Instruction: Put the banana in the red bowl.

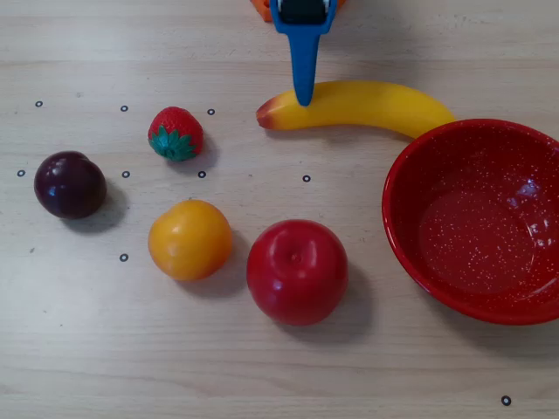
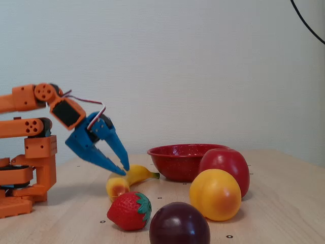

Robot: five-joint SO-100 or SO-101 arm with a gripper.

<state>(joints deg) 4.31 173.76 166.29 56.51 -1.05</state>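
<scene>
Overhead view shows the banana (image 1: 358, 106) lying flat on the pale wooden table (image 1: 279, 367), its blushed orange-red tip pointing left and its far end running right until it sits just beside the rim of the red bowl (image 1: 476, 223), which is empty. The blue gripper (image 1: 303, 94) comes in from the top edge and its tip overlaps the banana close to the blushed end. In the fixed view the gripper (image 2: 121, 170) hangs just above the banana (image 2: 127, 179) with its two blue fingers parted by a narrow gap, nothing held between them, and whether a tip touches the fruit cannot be told. The banana looks like moulded plastic: glossy, rigid and probably light, so it should not bruise or bend, but the smooth curved skin is likely to be slippery and it may roll or pivot under a pinch. Taking hold across the narrow width nearer the middle of its length would probably balance it better than a grip at the blushed tip, where the long free end could swing downward. The other fruit stand well apart from it: a strawberry (image 1: 175, 133), a dark plum (image 1: 70, 184), an orange-yellow fruit (image 1: 189, 239) and a red apple (image 1: 297, 271). No brand, label or readable writing appears on any item; the only marks are small black rings dotted across the tabletop.
</scene>
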